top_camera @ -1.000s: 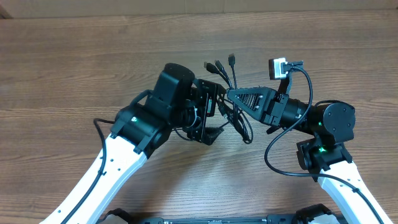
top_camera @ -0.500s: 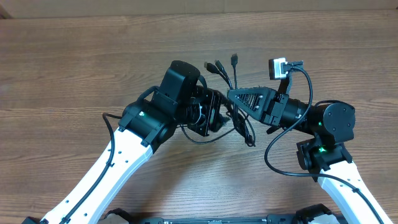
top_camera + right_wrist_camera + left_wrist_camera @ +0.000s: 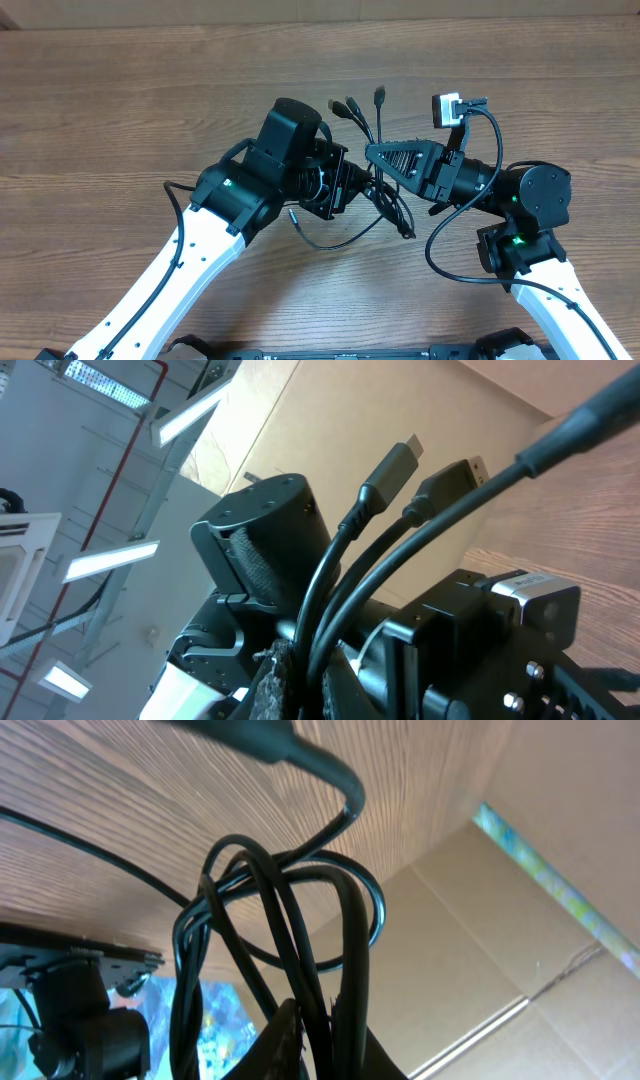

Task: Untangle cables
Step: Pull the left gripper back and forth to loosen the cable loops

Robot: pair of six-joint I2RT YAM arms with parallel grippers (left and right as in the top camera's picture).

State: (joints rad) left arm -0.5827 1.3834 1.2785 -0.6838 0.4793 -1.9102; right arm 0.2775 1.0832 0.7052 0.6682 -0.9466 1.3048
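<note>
From overhead we see two robot arms meeting above the middle of a wooden table [image 3: 120, 90]. The cables [image 3: 392, 205] are bunched between them in a black tangle. Three plugs [image 3: 352, 104] fan out toward the far edge, and one thin strand [image 3: 330, 238] sags in a curve toward the near edge.

The left gripper [image 3: 345, 185] is clamped on the cables from the left, and its wrist view shows several loops rising out of its pinched fingers. The right gripper [image 3: 374, 153] is likewise clenched on the cables, just below the plugs.

With both sides gripped, we judge the step in hand to be pulling the tangle apart. To do it well, we would draw the arms away from each other slowly and level. We would watch whether the loops slide free or cinch tighter — and stop and regrip if they bind.
</note>
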